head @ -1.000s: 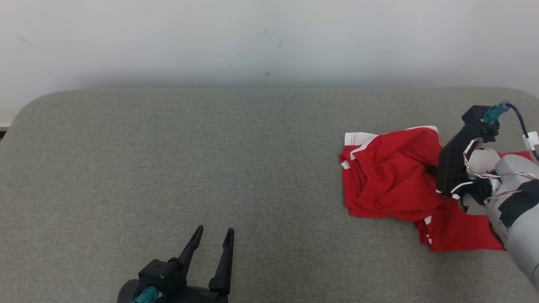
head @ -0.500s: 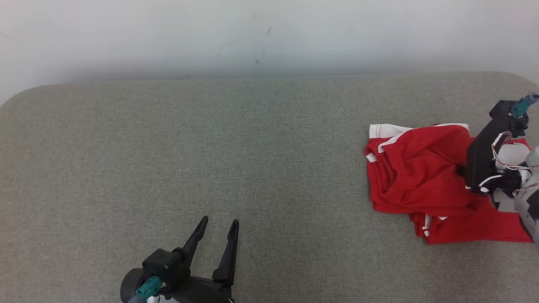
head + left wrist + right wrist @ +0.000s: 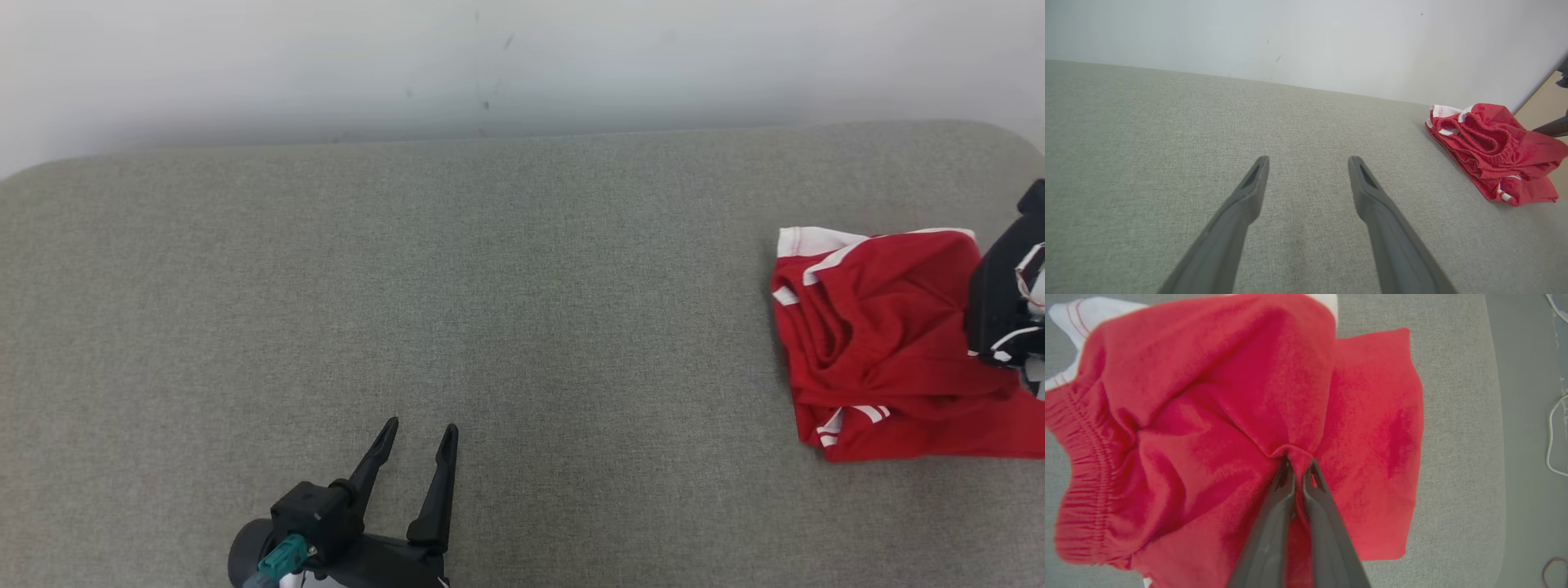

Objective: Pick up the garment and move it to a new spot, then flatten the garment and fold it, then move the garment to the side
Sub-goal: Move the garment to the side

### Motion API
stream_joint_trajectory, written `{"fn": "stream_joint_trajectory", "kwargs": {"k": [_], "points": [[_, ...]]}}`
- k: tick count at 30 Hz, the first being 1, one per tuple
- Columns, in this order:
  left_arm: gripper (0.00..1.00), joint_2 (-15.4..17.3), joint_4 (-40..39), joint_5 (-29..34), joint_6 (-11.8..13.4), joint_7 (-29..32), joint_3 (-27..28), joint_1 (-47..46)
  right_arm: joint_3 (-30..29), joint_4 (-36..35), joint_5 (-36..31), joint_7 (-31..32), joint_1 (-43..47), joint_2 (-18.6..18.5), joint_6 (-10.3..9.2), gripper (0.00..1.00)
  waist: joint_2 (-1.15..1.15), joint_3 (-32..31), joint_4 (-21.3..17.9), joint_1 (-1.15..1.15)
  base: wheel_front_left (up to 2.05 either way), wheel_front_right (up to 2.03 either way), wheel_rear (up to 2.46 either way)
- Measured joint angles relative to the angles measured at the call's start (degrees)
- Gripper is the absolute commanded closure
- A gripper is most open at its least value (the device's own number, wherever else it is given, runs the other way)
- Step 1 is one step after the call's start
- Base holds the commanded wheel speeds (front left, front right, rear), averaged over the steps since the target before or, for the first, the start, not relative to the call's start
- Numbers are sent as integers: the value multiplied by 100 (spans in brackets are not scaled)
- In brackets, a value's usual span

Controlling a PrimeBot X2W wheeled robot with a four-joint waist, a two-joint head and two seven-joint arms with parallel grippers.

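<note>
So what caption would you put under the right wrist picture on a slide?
Right gripper shut on a pinched fold of the red garment, which lies bunched on the grey padded surface.

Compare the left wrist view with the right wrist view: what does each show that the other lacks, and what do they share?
Left wrist view: the left gripper, jaws open above the grey cushion, and a pale wall. Right wrist view: the right gripper, jaws shut on a pinch of red garment, and a white cable. Shared: garment and cushion.
</note>
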Motion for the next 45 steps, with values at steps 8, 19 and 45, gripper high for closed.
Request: {"fn": "stream_joint_trajectory", "kwargs": {"k": [8,19,45], "points": [[0,-2,-3,0,-1,1,-7,-95,52,43,-64,5,-1,-200,-92,100,0,83,-20,0,0,0,0],[0,12,55,-1,0,8,32,-116,356,47,-400,-112,119,-255,-118,0,0,136,28,0,0,0,0],[0,506,160,-170,126,-59,738,534,-568,-1715,344,-3838,1980,9,58,0,-2,-890,-532,-1,0,0,0]]}}
